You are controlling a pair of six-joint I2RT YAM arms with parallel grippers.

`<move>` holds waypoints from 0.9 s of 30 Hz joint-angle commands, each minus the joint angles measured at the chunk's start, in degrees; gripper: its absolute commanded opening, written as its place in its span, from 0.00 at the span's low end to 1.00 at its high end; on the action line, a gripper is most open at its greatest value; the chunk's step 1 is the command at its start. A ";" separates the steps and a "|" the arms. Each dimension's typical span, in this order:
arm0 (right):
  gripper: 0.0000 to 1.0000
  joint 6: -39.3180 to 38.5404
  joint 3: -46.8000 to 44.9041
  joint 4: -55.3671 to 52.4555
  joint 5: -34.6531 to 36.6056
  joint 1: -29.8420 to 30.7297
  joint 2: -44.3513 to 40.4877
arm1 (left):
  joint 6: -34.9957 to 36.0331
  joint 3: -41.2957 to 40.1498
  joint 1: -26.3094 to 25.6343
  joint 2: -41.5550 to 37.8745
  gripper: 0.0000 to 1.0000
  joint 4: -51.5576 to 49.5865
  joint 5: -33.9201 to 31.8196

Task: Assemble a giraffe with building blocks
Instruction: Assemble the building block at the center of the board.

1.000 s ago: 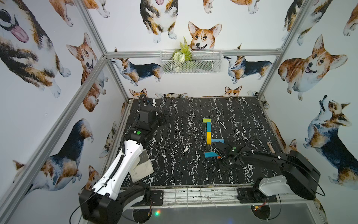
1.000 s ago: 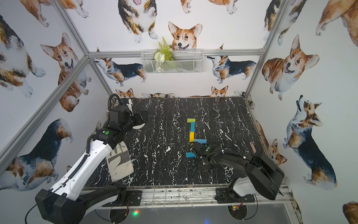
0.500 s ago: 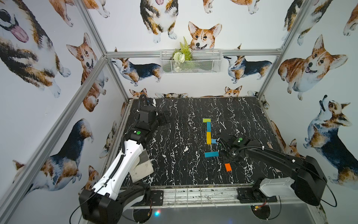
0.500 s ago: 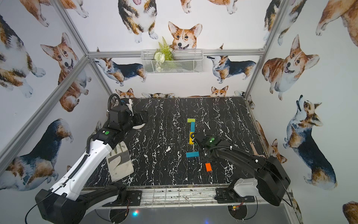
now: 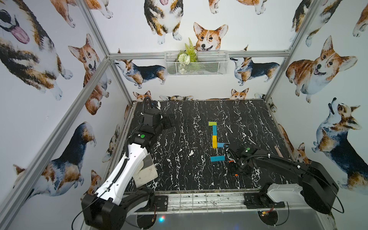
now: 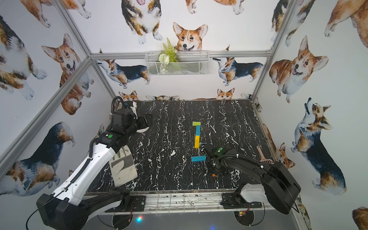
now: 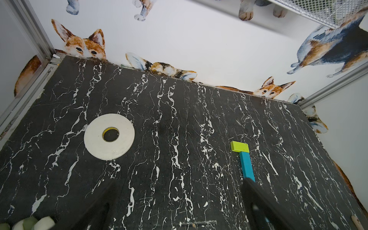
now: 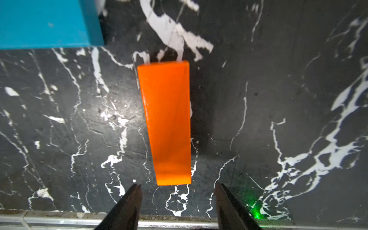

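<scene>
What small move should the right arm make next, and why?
Probably lower the right gripper over the flat orange rectangular block and close: its jaws stand open, wider than the block, which lies loose on the black marble table.

In both top views the right arm [image 5: 278,161] covers nearly all of the orange block [image 5: 236,175]; only slivers show. The arm also hides the right end of the body block [image 5: 220,145] and, in a top view, the head of the scoop [image 5: 277,151]. The right gripper [image 8: 177,186] shows clearly only in its wrist view. There its parted fingers [image 8: 127,207] are cut off by the edge, like the loose blue block [image 8: 43,23]. The left gripper [image 7: 179,181] is blurred and cut off too; one finger covers the near end of the teal block [image 7: 247,165]. The left arm [image 6: 89,169] hides part of the glove [image 6: 123,169] and most of the ring [image 6: 143,130].
</scene>
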 commanded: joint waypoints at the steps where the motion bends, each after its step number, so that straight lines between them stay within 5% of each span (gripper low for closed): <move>1: 0.64 2.05 -0.44 3.35 1.04 0.12 1.15 | -0.88 0.17 0.13 0.05 1.00 1.91 0.59; 8: 0.54 -0.06 0.02 6.03 3.31 0.09 5.62 | -0.70 0.08 0.13 -0.12 1.00 1.97 0.17; 14: 0.25 -0.71 0.22 5.95 5.52 0.10 7.25 | -0.62 0.17 0.14 0.23 1.00 1.83 0.23; 27: 0.26 -6.11 7.63 5.32 6.78 -0.59 12.79 | -0.79 0.25 0.22 0.40 1.00 1.92 0.71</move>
